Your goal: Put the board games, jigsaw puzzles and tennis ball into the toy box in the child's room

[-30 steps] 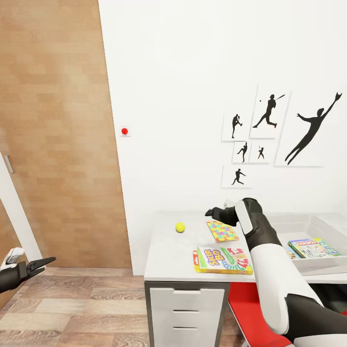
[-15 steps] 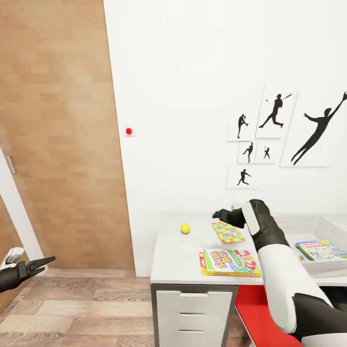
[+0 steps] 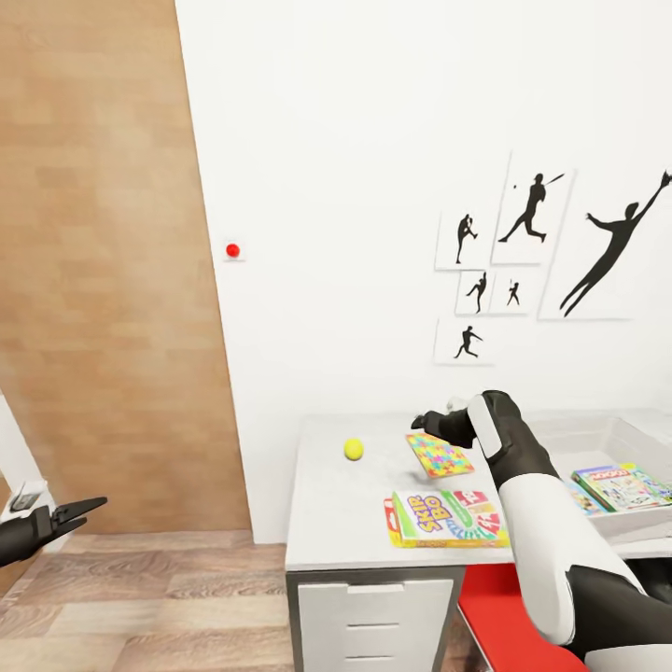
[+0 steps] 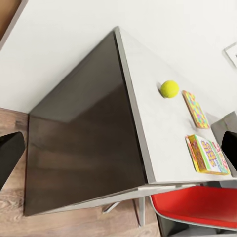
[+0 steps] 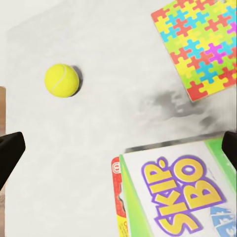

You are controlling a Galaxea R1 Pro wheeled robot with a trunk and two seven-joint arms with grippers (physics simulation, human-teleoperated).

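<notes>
On the pale table point(image 3: 327, 495) lie the tennis ball point(image 3: 353, 449) point(image 5: 61, 80) point(image 4: 169, 89), one jigsaw puzzle point(image 3: 439, 455) point(image 5: 202, 44) point(image 4: 196, 108) and the Skip-Bo board game point(image 3: 446, 518) point(image 5: 182, 192) point(image 4: 207, 154). The grey toy box point(image 3: 644, 519) at the right holds the Monopoly game point(image 3: 618, 485) and a blue box point(image 3: 584, 498). My right gripper point(image 3: 422, 418) point(image 5: 118, 148) hovers open above the table, between ball and puzzle. My left gripper point(image 3: 79, 510) point(image 4: 118, 148) is open, low over the floor to the left of the table. The bed is out of view.
A red chair point(image 3: 504, 607) point(image 4: 197, 207) stands tucked under the table beside white drawer fronts point(image 3: 373, 616). A wooden door point(image 3: 93, 280) fills the left, with a red knob point(image 3: 232, 250) on the white wall. Wood floor point(image 3: 140, 597) lies left of the table.
The whole view has shifted a little, so the camera moved. The toys lie as before and both grippers keep their poses.
</notes>
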